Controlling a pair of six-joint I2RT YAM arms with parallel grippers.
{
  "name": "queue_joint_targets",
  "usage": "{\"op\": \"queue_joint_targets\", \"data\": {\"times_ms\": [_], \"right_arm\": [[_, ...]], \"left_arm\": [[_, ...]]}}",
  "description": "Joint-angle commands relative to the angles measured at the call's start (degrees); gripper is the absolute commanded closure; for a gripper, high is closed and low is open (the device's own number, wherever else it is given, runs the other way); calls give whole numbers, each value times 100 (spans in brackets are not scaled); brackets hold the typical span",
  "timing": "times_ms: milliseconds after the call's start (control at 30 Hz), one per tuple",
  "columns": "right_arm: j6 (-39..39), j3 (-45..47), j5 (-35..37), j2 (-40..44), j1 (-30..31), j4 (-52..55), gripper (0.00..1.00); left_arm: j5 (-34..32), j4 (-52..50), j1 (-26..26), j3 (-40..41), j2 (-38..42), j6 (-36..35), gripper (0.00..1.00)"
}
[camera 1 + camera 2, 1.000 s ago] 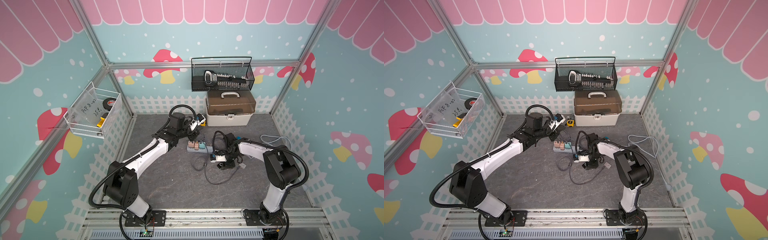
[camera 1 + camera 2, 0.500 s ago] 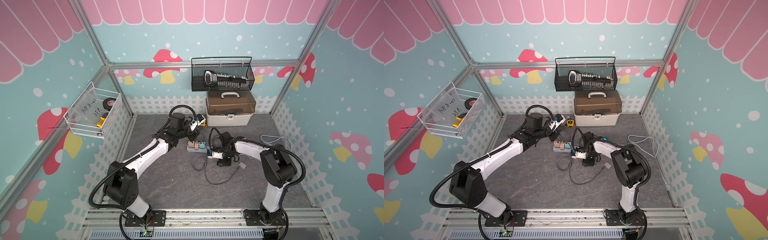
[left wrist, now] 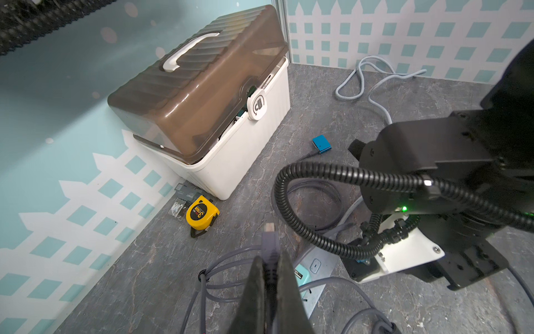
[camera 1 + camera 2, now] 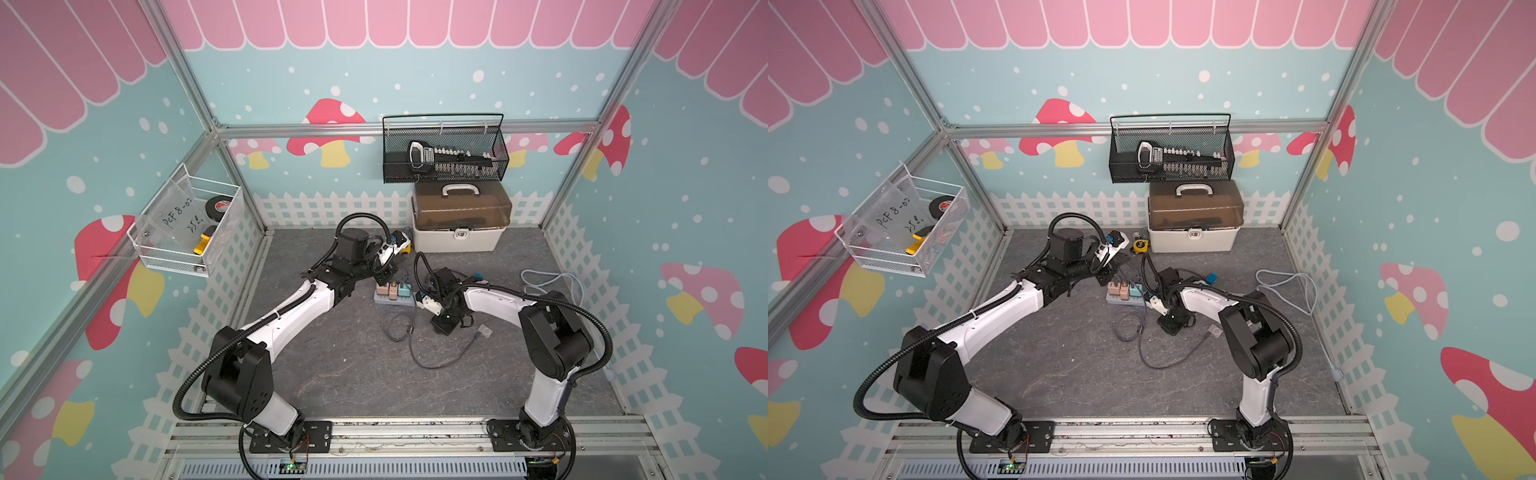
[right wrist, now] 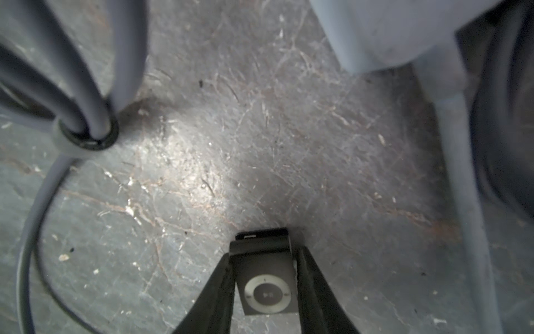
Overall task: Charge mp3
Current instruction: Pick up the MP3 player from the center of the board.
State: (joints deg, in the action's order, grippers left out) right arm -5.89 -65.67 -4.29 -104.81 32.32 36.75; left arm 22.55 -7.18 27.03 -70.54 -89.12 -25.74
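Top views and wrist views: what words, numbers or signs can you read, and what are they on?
"PCF 8-0" and "25": handwritten on the sheet, ends unclear.
"3": tape measure.
Play/pause sign: mp3.
Lock sign: toolbox latch.
Too blurred: saw label, tape measure's small print.

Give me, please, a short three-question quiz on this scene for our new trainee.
1. True or false: the left gripper is shut on the yellow tape measure.
2. What sits between the fingers of the right gripper? A) blue block B) mp3 player C) power strip
3. Where is the roll of black tape kept?

Key
1. False: it is shut on the grey cable plug.
2. B.
3. In the white wire basket hung on a side wall.
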Motion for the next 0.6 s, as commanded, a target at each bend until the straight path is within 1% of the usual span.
{"op": "queue_joint_targets", "data": {"times_ms": [0, 200, 300, 433, 567], "right_arm": [[825, 407, 438, 56, 187, 264, 63], [1404, 640, -9, 206, 249, 156, 62], [1917, 798, 141, 254, 336, 9, 62], [2576, 1025, 576, 442, 357, -174, 60], [2801, 1190, 602, 554, 370, -320, 60]], "left_arm": [[113, 76, -40, 100, 255, -19, 100], [133, 82, -40, 146, 323, -18, 100], [142, 92, -42, 133, 325, -11, 100], [168, 85, -40, 129, 325, -10, 100], [174, 86, -40, 129, 334, -9, 100]]}}
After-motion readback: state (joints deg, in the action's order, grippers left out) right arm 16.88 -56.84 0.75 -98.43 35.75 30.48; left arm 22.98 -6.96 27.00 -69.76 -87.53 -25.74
